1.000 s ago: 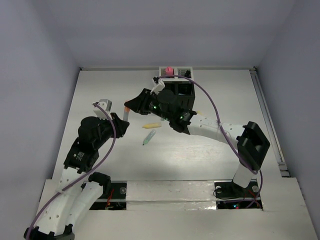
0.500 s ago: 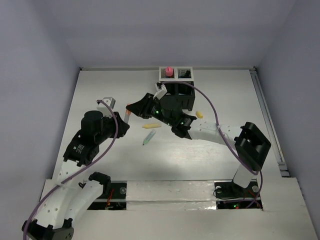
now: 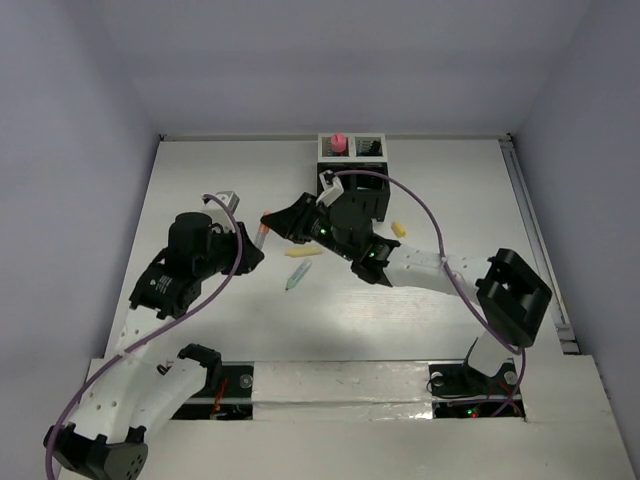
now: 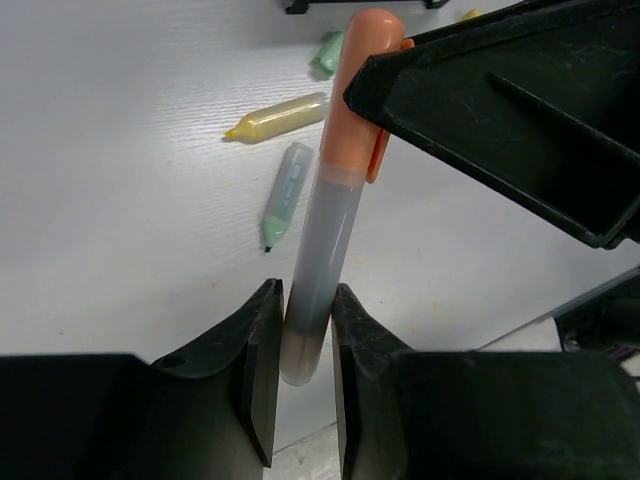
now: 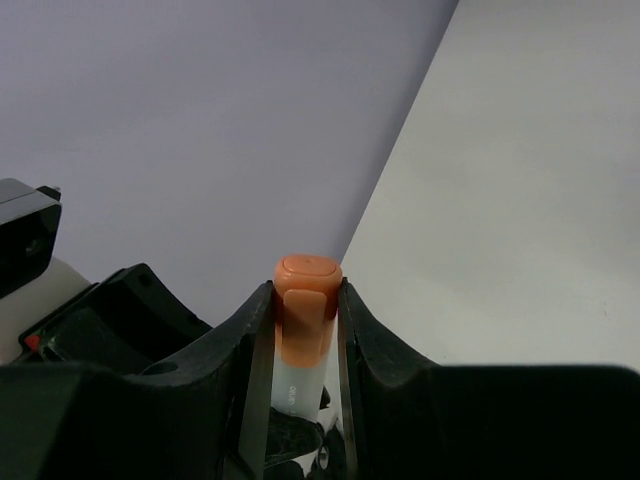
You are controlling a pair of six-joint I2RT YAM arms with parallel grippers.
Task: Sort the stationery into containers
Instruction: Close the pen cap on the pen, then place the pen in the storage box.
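**A:** Over the table, a little left of its middle, what do your grippers have?

**B:** Your left gripper is clamped on the grey end of the orange-capped marker. Your right gripper pinches its orange cap, so both hold one marker.

**A:** And the rest?

**B:** A yellow marker and a light green pen lie near each other at the middle. The organizer stands at the far edge, with a pink tube upright in its far-left compartment. A small yellow piece lies just beside its right side.
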